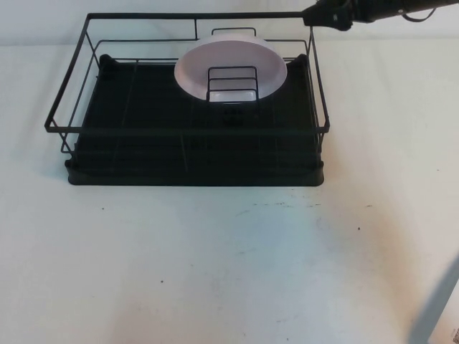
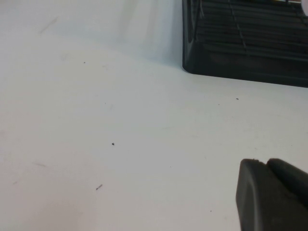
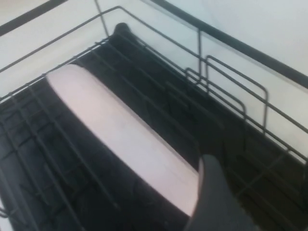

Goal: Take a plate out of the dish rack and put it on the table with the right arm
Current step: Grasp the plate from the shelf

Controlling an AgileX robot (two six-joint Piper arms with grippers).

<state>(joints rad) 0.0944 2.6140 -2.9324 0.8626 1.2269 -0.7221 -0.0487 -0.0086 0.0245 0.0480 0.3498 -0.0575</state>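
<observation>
The pale pink-white plate (image 1: 231, 63) stands on edge in the small wire divider holder (image 1: 232, 84) at the back middle of the black dish rack (image 1: 193, 154). My right gripper (image 1: 326, 14) hangs above the rack's back right corner, to the right of the plate and not touching it. In the right wrist view the plate's rim (image 3: 115, 130) runs just beside one black finger (image 3: 211, 190); no second finger shows next to it, so the jaws stand open and empty. My left gripper (image 2: 263, 163) is shut and empty, low over the white table (image 2: 120, 134).
The rack's front left corner (image 2: 202, 60) lies ahead of the left gripper. Bare white tabletop (image 1: 229, 272) spreads in front of the rack and to both sides. A grey-white object (image 1: 441, 308) shows at the front right edge.
</observation>
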